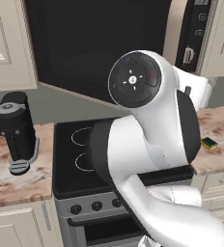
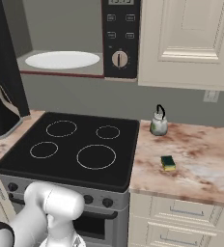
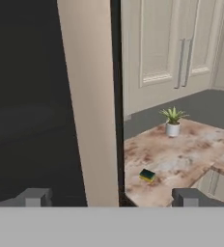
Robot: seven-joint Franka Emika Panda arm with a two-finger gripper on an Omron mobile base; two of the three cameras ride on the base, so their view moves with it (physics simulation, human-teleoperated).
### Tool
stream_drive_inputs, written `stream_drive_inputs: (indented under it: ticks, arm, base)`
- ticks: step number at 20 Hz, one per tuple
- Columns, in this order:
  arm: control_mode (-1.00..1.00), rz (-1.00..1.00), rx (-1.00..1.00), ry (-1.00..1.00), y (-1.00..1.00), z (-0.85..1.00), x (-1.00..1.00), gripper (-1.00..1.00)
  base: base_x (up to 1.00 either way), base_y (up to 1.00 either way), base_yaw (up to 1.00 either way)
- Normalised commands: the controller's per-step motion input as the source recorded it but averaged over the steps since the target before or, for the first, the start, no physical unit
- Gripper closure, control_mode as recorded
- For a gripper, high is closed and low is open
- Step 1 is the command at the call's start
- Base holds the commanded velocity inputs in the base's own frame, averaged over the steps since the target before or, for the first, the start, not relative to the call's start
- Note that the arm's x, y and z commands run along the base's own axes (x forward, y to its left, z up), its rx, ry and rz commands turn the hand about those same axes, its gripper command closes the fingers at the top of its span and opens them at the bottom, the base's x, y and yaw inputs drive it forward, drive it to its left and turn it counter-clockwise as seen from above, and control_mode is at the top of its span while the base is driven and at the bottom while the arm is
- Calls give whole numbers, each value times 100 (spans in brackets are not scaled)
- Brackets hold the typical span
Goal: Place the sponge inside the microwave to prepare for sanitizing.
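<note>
- You have one sponge (image 2: 168, 162) — yellow with a dark green top — lying flat on the marbled counter (image 2: 205, 164) just right of the black stove (image 2: 75, 147), near the counter's front edge.
- One microwave (image 2: 119, 36) hangs above the stove; its door (image 1: 94, 43) stands swung open, and in the right base view you can see the grey inside with one white round plate (image 2: 62, 60) and the button panel with one round knob (image 2: 119, 59).
- Four burner rings mark the stove top.
- One small kettle (image 2: 158, 123) stands on the counter behind the sponge, well apart from it.
- One dark coffee machine (image 1: 15, 130) sits on the counter left of the stove.
- One potted plant (image 3: 172, 121) stands farther along the counter, beyond the sponge, in the hand view.
- The open door's beige handle (image 3: 91, 101) rises right in front of the gripper (image 3: 113, 197) — the sponge shows to the right of that edge, on the counter beyond.
- The two fingertips (image 3: 34, 197) stand wide apart, holding nothing and touching nothing.
</note>
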Motion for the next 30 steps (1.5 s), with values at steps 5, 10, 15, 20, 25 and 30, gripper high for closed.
stream_drive_inputs:
  ticks: [5,10,15,20,25,30]
  arm:
    - [-100,5,11,-13,-27,7,-98,-100]
    - [-100,12,33,-21,-83,0,-87,-100]
    - [-100,15,33,-3,-87,0,-23,-100]
    - [-100,6,29,5,-81,0,7,-100]
    - [-100,17,35,1,-69,-2,62,-100]
    - [-100,23,37,6,-40,-16,84,-100]
  base:
    - [0,0,0]
    - [0,0,0]
    - [0,0,0]
    - [0,0,0]
    - [0,0,0]
    - [0,0,0]
